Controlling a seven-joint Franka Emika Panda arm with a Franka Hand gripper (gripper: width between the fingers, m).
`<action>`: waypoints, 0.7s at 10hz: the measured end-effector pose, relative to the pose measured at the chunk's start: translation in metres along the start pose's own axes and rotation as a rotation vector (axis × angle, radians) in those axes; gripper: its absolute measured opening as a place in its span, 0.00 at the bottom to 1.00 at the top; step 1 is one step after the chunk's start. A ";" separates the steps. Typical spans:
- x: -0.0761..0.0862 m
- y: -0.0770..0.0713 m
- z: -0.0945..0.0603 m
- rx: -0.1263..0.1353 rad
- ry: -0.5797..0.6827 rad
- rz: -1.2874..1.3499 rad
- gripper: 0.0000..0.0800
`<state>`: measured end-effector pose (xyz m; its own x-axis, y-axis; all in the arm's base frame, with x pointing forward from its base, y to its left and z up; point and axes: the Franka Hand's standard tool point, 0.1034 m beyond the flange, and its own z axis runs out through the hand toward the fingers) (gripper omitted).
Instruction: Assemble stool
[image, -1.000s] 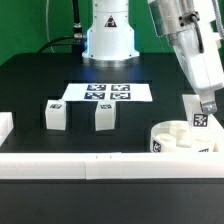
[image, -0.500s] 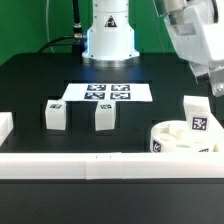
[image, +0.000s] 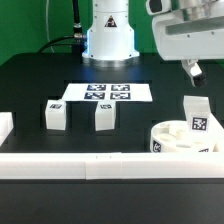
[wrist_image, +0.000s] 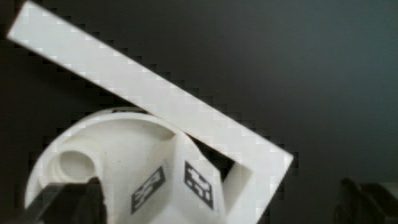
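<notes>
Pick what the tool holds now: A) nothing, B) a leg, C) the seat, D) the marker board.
A: the tool hangs empty, fingers apart, above the leg at the seat.

Even overhead light, both views soft, wrist view blurrier.

Arm base (image: 108, 38): white, mounted at rear centre. Wrist section (image: 185, 35): positioned at exterior view's upper right. Gripper (image: 193, 72): held high, pointed downward; dark fingers (wrist_image: 50, 196) spread apart.
</notes>
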<state>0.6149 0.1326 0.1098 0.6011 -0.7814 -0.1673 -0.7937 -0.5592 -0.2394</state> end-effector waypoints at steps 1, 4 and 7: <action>0.001 0.000 0.000 0.003 0.001 -0.046 0.81; 0.003 0.001 0.001 -0.006 0.002 -0.307 0.81; 0.012 -0.004 -0.004 -0.077 0.001 -0.762 0.81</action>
<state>0.6246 0.1246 0.1121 0.9849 -0.1719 0.0184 -0.1637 -0.9614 -0.2210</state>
